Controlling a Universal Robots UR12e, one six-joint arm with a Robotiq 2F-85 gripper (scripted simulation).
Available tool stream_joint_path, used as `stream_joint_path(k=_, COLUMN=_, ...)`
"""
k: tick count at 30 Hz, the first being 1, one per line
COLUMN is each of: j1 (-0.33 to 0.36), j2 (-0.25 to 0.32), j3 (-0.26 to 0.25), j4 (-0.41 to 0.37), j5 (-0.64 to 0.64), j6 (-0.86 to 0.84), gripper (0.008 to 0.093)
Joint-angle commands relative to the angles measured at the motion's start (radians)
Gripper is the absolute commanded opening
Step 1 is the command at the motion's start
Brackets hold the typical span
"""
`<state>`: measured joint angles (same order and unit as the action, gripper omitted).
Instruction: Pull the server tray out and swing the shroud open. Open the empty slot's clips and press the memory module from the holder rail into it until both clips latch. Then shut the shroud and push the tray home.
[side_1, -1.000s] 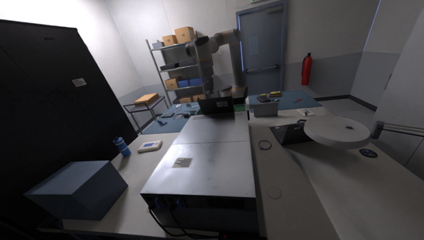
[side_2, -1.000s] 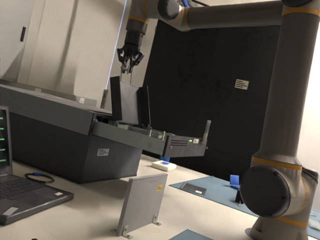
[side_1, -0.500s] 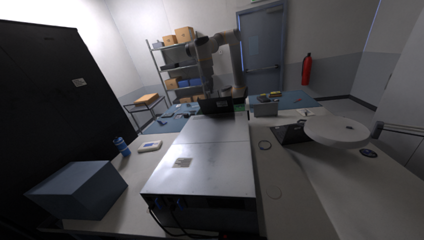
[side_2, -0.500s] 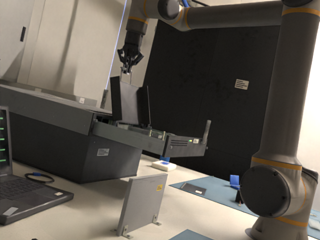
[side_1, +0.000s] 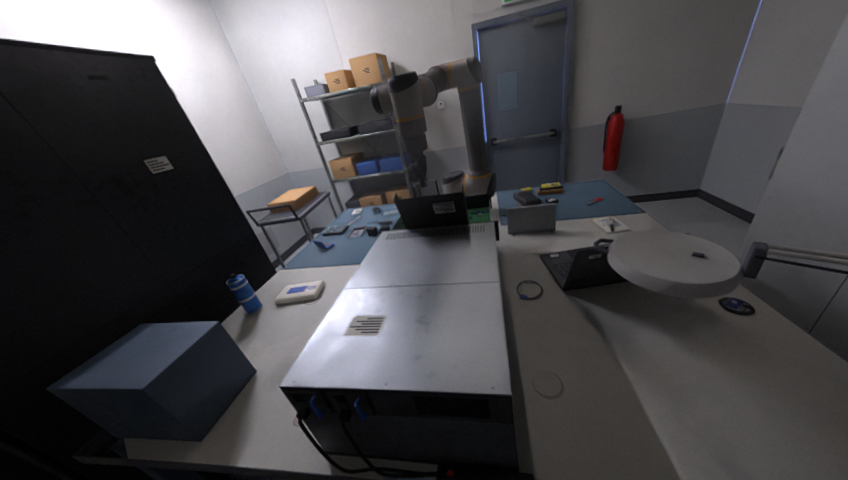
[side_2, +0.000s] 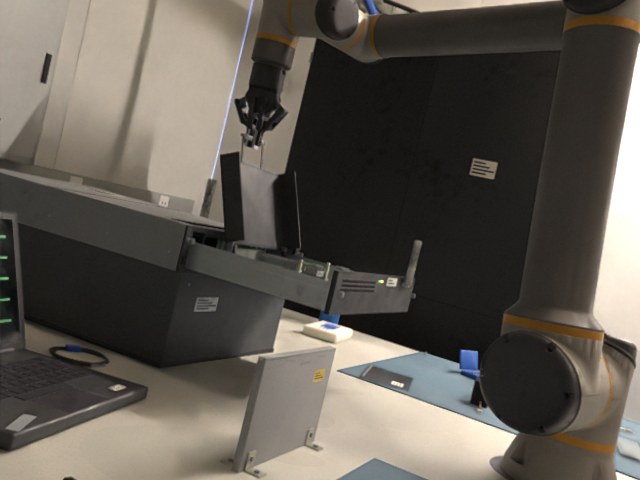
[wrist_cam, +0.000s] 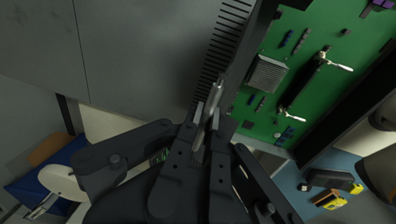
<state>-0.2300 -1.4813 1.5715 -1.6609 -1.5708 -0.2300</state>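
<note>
The dark shroud (side_2: 258, 204) stands swung up, nearly upright, over the tray (side_2: 310, 281), which is pulled out of the server chassis (side_1: 416, 309). My gripper (side_2: 253, 138) is above the shroud's top edge, its fingers closed on the thin metal shroud handle (wrist_cam: 208, 105). The wrist camera shows the handle bar clamped between the finger pads. Beside it lies the green board (wrist_cam: 299, 71) with a heatsink (wrist_cam: 267, 73) and a dark empty slot (wrist_cam: 300, 82). The slot has a metal clip at each end (wrist_cam: 334, 62) (wrist_cam: 291, 114). The memory module is not visible.
The chassis lid's vented edge (wrist_cam: 218, 46) is right beside my fingers. A grey panel on brackets (side_2: 284, 408) stands on the table below the tray. A laptop (side_2: 46, 372) sits to the left. The tray front carries an upright handle (side_2: 411, 263). Small tools lie on the blue mat (wrist_cam: 327, 186).
</note>
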Motion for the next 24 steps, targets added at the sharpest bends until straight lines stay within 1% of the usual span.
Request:
stream_joint_path(k=1, j1=0.0, j2=-0.001, j3=-0.001, j4=0.0, j5=0.0, j6=0.0, gripper=0.008)
stream_joint_path(k=24, j1=-0.002, j2=-0.01, j3=0.006, j4=0.002, j5=0.0, j6=-0.002, gripper=0.008)
